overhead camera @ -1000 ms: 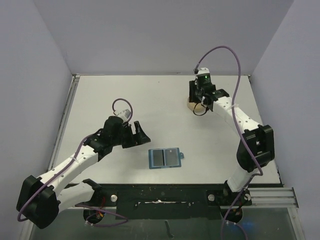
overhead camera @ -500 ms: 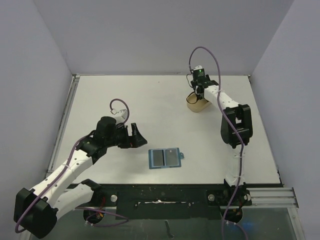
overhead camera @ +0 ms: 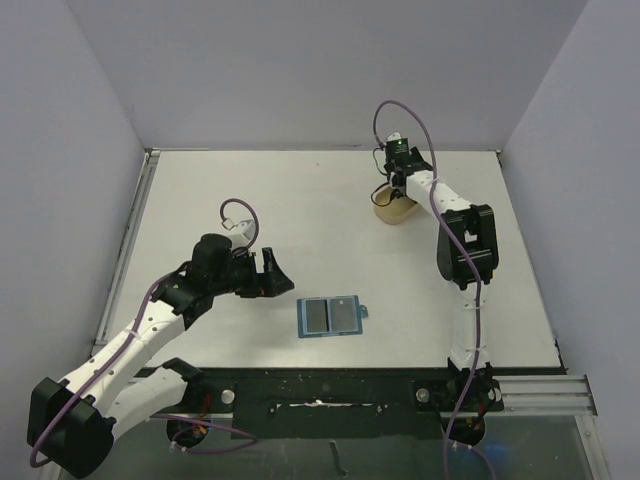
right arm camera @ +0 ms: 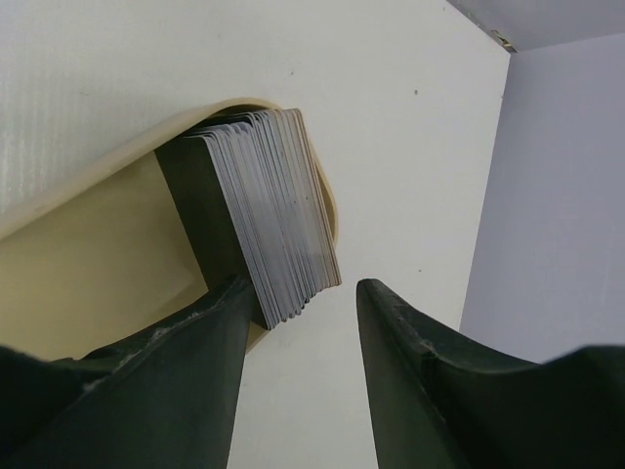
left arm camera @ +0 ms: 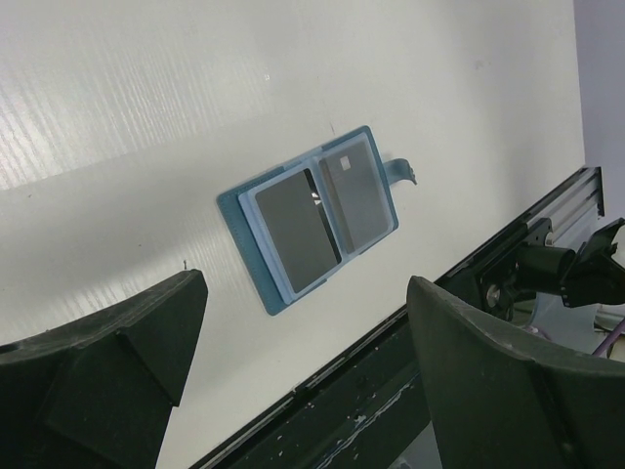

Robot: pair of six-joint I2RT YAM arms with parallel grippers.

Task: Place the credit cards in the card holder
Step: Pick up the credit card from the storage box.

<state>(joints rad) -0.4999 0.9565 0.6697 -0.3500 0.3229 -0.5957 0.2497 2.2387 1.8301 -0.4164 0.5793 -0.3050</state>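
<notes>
The blue card holder (overhead camera: 333, 316) lies spread flat on the table near the front edge, its small tab (left arm camera: 402, 171) pointing right. A grey credit card (left arm camera: 298, 227) sits in one pocket and a second one (left arm camera: 356, 191) in the other. My left gripper (overhead camera: 268, 275) hovers left of the holder, open and empty, fingers wide. At the back right, a stack of several grey credit cards (right arm camera: 264, 225) stands on edge in a tan dish (right arm camera: 88, 254). My right gripper (right arm camera: 305, 288) is open over the stack's corner; its right finger (right arm camera: 430, 371) is apart from the cards.
The tan dish (overhead camera: 392, 212) stands at the back right, under the right wrist. A black rail (left arm camera: 469, 293) runs along the table's front edge just beyond the card holder. Purple walls close in the table's left, back and right sides.
The left arm has barely moved, still left of the card holder, jaws wide. The right arm's elbow has swung towards the back while its gripper stays at the dish, opening slightly.
</notes>
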